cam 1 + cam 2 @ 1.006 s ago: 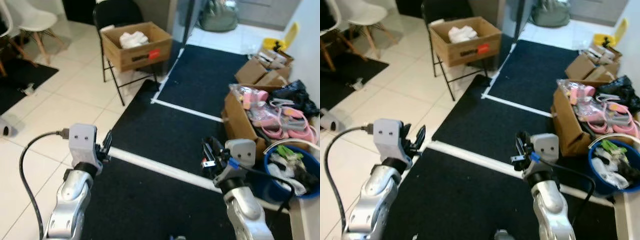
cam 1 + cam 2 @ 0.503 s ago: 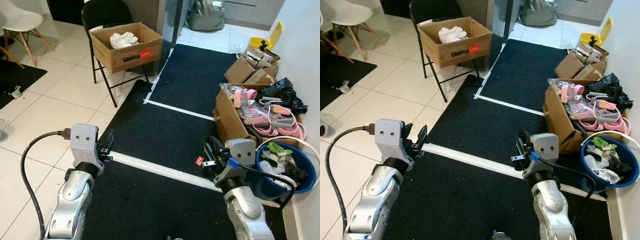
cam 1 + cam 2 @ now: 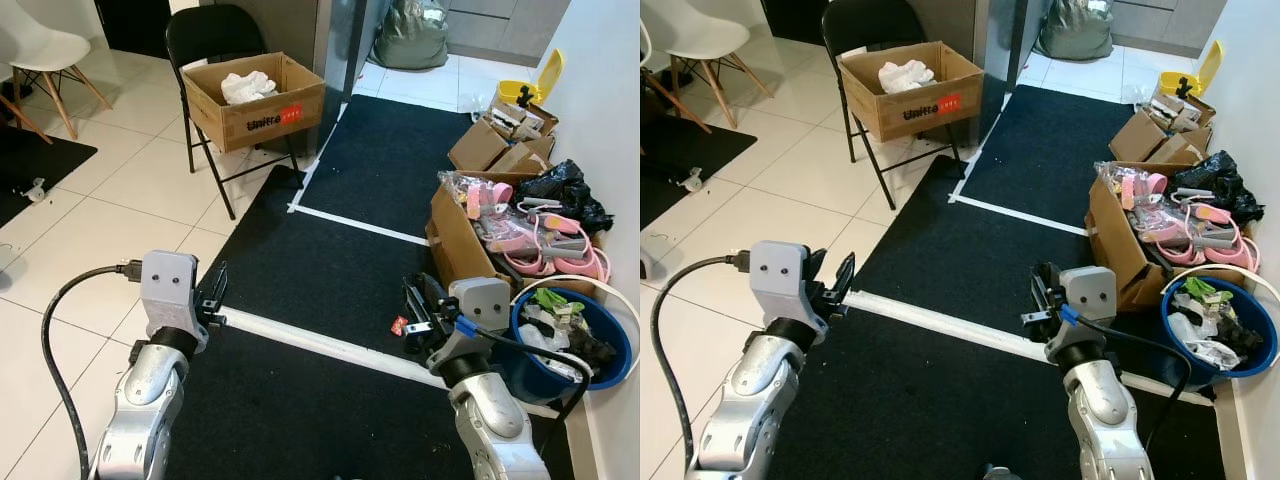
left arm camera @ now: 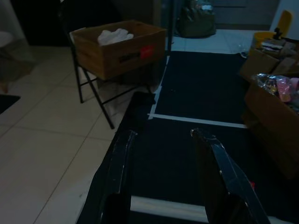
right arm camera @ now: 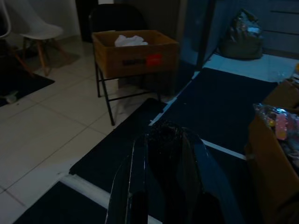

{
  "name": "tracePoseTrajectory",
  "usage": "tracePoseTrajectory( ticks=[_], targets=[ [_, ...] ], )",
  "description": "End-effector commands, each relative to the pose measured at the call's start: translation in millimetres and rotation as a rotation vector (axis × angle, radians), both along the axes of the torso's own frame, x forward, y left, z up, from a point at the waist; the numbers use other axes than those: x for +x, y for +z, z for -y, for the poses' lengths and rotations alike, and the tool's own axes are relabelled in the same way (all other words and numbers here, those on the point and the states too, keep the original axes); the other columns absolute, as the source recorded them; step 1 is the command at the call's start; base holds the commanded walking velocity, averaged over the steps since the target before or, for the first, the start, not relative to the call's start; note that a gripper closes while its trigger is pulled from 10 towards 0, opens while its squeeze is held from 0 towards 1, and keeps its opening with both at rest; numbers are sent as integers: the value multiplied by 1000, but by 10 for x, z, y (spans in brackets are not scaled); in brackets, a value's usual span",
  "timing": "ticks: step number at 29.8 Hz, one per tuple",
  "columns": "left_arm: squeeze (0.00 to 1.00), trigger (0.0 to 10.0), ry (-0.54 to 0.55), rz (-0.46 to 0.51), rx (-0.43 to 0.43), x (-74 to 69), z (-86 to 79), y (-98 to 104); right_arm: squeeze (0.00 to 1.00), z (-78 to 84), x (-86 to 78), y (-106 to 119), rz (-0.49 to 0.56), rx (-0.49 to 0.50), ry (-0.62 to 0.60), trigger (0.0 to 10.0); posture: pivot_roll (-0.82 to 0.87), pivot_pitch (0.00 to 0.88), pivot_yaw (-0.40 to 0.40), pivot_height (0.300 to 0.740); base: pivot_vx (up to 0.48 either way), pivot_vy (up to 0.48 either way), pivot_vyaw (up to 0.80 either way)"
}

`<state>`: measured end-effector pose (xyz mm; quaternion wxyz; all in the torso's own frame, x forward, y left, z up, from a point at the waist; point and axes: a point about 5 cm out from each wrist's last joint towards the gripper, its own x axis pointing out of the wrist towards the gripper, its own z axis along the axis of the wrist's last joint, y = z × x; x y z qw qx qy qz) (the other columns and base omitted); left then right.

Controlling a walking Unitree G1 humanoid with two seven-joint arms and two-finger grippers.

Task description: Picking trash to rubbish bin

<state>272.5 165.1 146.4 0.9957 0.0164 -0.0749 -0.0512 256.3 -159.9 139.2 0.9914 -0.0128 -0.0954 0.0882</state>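
1. Trash: a small red scrap lies on the black mat, just beside the white strip that crosses the mat, and near the tips of my right gripper.
2. Rubbish bin: a blue tub, already holding mixed litter, stands against the wall on my right, next to an open cardboard box of pink items.
3. Right gripper: I hold it raised above the mat, between the red scrap and the blue tub. In the right wrist view its two black fingers lie close together around something dark; I cannot tell whether they grip anything.
4. Left gripper: I hold it over the left edge of the mat, above the white strip. In the left wrist view its fingers stand well apart with nothing between them.
5. Background: a black folding chair carries a cardboard box with white crumpled material inside and a red label on its side. A white chair stands on the tiled floor at far left. A yellow container and more cardboard boxes sit along the right wall, beside a black bag.
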Motion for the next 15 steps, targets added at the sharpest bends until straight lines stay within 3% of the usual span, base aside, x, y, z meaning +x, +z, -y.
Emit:
tracePoseTrajectory(
  ticks=[1,15],
  targets=[
    [0,10000,-8,-5,0,-15,20,-23,0,4,5,-26,-16,-8,-1,10000,-33,121,-19,740,311,0,0],
    [0,10000,-7,-4,5,-17,3,-24,0,-29,19,-28,-15,-3,9,10000,-30,123,-21,740,317,0,0]
  ],
)
